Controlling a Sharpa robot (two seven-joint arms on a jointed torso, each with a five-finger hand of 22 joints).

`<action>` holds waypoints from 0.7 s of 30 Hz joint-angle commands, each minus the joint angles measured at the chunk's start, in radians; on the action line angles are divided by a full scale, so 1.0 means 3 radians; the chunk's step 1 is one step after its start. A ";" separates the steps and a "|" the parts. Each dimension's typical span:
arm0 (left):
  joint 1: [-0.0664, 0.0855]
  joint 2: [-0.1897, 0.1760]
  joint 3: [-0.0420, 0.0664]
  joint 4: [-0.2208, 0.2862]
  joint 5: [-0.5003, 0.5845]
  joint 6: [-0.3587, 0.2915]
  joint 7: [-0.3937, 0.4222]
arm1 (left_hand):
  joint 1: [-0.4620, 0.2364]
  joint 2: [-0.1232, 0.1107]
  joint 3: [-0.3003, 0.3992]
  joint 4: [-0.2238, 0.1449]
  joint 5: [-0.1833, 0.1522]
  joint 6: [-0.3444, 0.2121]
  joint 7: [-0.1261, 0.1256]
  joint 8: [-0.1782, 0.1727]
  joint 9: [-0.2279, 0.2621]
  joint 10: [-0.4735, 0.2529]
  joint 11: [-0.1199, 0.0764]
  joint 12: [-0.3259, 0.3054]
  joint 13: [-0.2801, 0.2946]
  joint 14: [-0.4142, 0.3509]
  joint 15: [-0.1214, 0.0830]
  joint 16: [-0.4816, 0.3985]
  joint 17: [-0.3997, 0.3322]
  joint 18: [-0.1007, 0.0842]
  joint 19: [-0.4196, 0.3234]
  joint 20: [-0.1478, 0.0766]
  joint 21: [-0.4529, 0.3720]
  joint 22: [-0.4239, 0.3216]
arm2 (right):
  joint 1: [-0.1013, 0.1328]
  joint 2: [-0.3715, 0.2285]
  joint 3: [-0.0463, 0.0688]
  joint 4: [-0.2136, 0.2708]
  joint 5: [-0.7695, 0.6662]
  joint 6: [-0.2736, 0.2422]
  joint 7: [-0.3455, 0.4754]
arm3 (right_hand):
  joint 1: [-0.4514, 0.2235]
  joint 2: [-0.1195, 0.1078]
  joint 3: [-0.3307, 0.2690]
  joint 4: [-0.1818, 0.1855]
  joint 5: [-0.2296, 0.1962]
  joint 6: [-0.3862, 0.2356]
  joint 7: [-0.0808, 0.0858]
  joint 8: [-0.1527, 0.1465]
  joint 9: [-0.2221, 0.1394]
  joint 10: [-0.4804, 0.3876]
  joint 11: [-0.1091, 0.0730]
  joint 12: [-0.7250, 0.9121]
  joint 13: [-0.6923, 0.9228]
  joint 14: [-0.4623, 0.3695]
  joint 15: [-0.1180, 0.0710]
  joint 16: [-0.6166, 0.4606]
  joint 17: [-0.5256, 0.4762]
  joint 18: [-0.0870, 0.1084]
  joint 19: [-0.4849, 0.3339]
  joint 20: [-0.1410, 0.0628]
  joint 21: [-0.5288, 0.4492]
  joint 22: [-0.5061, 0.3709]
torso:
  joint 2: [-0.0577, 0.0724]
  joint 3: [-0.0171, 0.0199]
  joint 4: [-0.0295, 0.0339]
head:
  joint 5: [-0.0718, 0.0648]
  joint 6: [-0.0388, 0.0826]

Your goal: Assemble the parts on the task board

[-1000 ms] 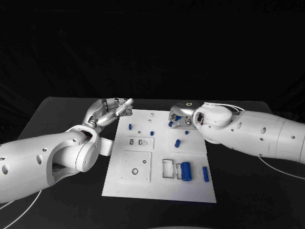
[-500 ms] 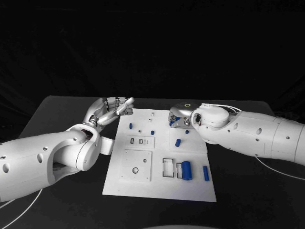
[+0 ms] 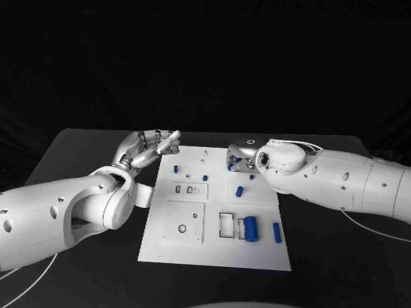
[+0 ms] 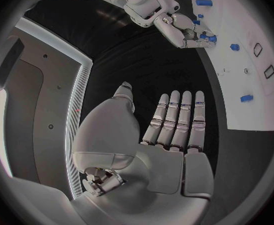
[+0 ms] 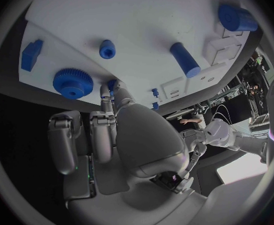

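Centrally on the black table [image 3: 85, 147] lies the white task board [image 3: 215, 247], a long plate running away from the robot. The left hand [image 3: 150, 146] hovers just off the board's far left corner, fingers straight, apart from the thumb and holding nothing; in its own wrist view the left hand [image 4: 165, 130] shows a flat palm with the fingers side by side over the dark table beside the board's edge.

The right hand [image 3: 241, 156] sits low over the far right corner of the board, with blue showing among its fingers. In the right wrist view the fingers [image 5: 108, 97] reach toward the board beside a blue gear [image 5: 72, 83] and a small blue peg [image 5: 106, 49], but whether they grip any piece I cannot tell.

Nearer the robot, a large blue cylinder [image 3: 251, 228] lies beside two rectangular slots [image 3: 226, 226], and a slim blue bar [image 3: 277, 232] rests near the right edge. A blue pin [image 3: 239, 190] lies mid-board, and two small blue pieces [image 3: 176, 169] stand toward the far left. A square inset plate [image 3: 184, 223] with round holes occupies the near left part.
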 commanded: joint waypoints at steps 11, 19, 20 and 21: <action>0.0009 0.0020 0.0003 -0.0001 -0.0022 0.0053 0.0040 | 0.0010 0.0041 0.0021 0.0006 -0.0020 -0.0023 0.0079 0.0027 0.0007 -0.0026 0.0007 -0.0015 0.0004 -0.0009 0.0012 -0.0022 0.0004 0.0051 -0.0020 0.0011 -0.0009 -0.0005 | -0.0026 -0.0029 0.0005 0.0044 -0.0071 -0.0879 0.0113 | 0.0075 0.0003 0.0074 0.0009 0.0029 0.0124 0.0017 0.0029 0.0046 0.0170 -0.0006 -0.0051 0.0005 0.0341 0.0021 0.0014 0.0876 -0.0023 0.0352 0.0003 0.0015 0.0876 | 0.0000 -0.0003 0.0001 | 0.0019 0.0053; 0.0009 0.0023 0.0003 -0.0003 -0.0026 0.0051 0.0047 | 0.0013 0.0046 0.0022 0.0005 -0.0020 -0.0024 0.0079 0.0029 0.0008 -0.0025 0.0007 -0.0015 0.0005 -0.0010 0.0012 -0.0023 0.0005 0.0051 -0.0021 0.0011 -0.0010 -0.0006 | -0.0025 0.0054 0.0037 -0.0039 -0.0061 -0.1120 0.0191 | 0.0080 -0.0006 0.0082 0.0009 0.0030 0.0125 0.0018 0.0023 0.0046 0.0176 -0.0004 -0.0065 0.0004 0.0341 0.0027 0.0014 0.0876 -0.0023 0.0352 0.0009 0.0015 0.0876 | -0.0003 -0.0007 0.0003 | 0.0040 0.0073; 0.0009 0.0023 0.0003 -0.0002 -0.0027 0.0050 0.0047 | 0.0013 0.0046 0.0022 0.0005 -0.0020 -0.0024 0.0079 0.0029 0.0008 -0.0025 0.0007 -0.0015 0.0005 -0.0010 0.0012 -0.0023 0.0005 0.0051 -0.0021 0.0011 -0.0010 -0.0006 | -0.0025 0.0071 0.0041 -0.0060 -0.0056 -0.1136 0.0198 | 0.0081 -0.0009 0.0085 0.0009 0.0031 0.0124 0.0019 0.0021 0.0045 0.0176 -0.0002 -0.0070 0.0004 0.0341 0.0029 0.0014 0.0876 -0.0023 0.0352 0.0011 0.0015 0.0876 | -0.0004 -0.0008 0.0002 | 0.0043 0.0078; 0.0009 0.0023 0.0003 0.0000 -0.0028 0.0049 0.0047 | 0.0013 0.0046 0.0022 0.0005 -0.0020 -0.0024 0.0079 0.0029 0.0008 -0.0025 0.0007 -0.0015 0.0005 -0.0010 0.0012 -0.0023 0.0005 0.0051 -0.0021 0.0011 -0.0010 -0.0006 | -0.0025 0.0087 0.0043 -0.0079 -0.0051 -0.1146 0.0205 | 0.0081 -0.0009 0.0085 0.0009 0.0031 0.0124 0.0019 0.0020 0.0045 0.0176 -0.0002 -0.0071 0.0004 0.0341 0.0029 0.0014 0.0876 -0.0023 0.0352 0.0011 0.0015 0.0876 | -0.0002 -0.0009 0.0003 | 0.0045 0.0082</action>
